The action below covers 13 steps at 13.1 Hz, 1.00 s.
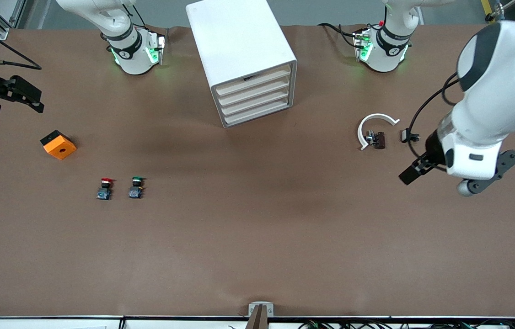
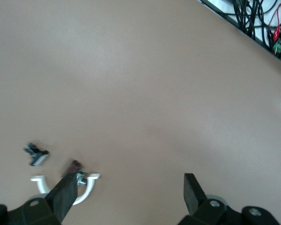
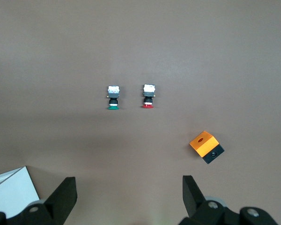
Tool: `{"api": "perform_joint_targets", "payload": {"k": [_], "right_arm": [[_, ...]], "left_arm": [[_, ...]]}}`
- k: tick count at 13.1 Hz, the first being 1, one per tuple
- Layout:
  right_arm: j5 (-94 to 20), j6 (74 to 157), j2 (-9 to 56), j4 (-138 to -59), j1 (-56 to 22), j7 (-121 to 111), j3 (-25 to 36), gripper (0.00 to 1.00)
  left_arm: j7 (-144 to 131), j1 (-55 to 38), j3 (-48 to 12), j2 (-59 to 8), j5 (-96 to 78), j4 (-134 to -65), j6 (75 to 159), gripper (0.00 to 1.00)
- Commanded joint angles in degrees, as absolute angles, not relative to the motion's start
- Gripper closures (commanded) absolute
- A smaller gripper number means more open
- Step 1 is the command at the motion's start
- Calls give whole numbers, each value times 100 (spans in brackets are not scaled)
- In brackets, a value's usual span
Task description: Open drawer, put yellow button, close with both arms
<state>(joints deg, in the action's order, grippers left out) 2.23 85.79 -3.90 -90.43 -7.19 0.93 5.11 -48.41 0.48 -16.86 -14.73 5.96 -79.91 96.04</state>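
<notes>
The white cabinet [image 1: 239,41] stands between the two arm bases, and its corner shows in the right wrist view [image 3: 14,187]. Its uppermost drawer [image 1: 254,81] sits flush with the three lower ones. No yellow button shows in any view. My left gripper [image 1: 415,170] hangs open and empty over the table at the left arm's end, next to a white curved piece; its wrist view [image 2: 129,187] shows bare table between the fingers. My right gripper [image 1: 33,97] is open and empty at the right arm's end, also seen in its wrist view [image 3: 128,185].
A red-capped button [image 1: 105,188] [image 3: 149,96] and a green-capped button [image 1: 136,187] [image 3: 113,97] stand side by side. An orange block [image 1: 58,145] [image 3: 206,146] lies near the right gripper. A white curved piece [image 1: 376,119] [image 2: 86,187] with small dark parts [image 1: 378,139] lies near the left gripper.
</notes>
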Motion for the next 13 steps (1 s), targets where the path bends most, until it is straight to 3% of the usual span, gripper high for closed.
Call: {"api": "perform_joint_targets", "payload": {"k": [1,4,8,13], "right_arm": [[176,8552,-334,-8912,-633,97,457,0],[27,8552,-334,-8912,-615,105,466,0],[18,8552,-334,-8912,-607,114,483,0],[0,8561,-334,-8912,-606,141,492,0]], "left_arm": [[-3923,325,-1644,-986,318,-8068,9168,0],[-2930,299,-916,-625,-219,-8086,8764,0],[-849,316,-353,121,-220,-8664,8447,0],[-404,281,-307,579,-193,-9218,8498,0]]}}
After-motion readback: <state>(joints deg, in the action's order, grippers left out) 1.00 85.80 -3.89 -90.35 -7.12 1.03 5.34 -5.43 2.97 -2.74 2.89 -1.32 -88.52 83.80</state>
